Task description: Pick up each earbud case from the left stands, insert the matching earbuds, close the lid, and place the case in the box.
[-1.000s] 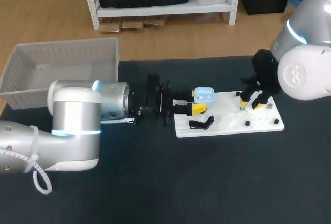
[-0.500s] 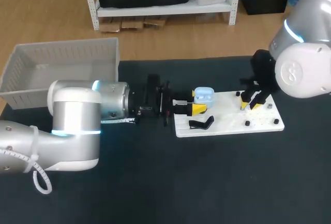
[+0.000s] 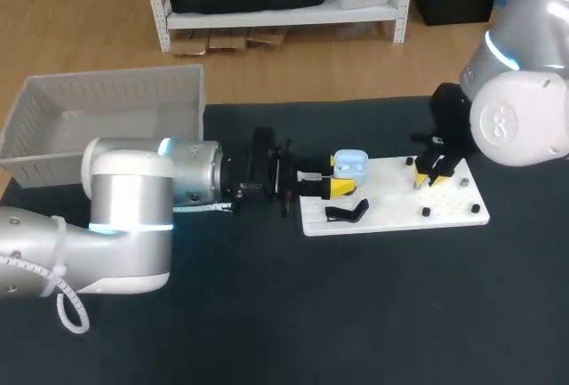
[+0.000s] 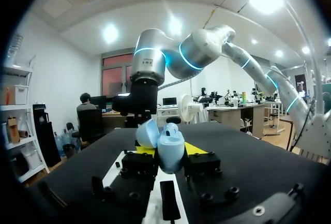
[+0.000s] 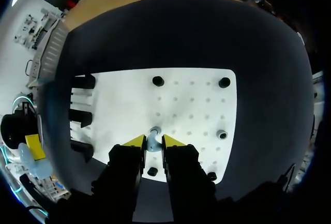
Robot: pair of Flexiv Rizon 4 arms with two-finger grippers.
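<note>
Found the yellow tips of the left gripper (image 3: 338,175) largely covered by the open earbud case (image 4: 166,149) in the left wrist view; could not see into its cavity. Lost the earbud (image 5: 153,141) in the head view, too small beneath the right arm (image 3: 520,118), itself cut off at the edge. Caught the case only smeared at the right wrist view's rim

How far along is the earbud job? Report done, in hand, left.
Done: nothing boxed; the grey box looks empty. In hand: left pincer holds the blue case, lid open; right pincer grips an earbud on the white board. Left: insert earbuds, close lid, box it.
</note>
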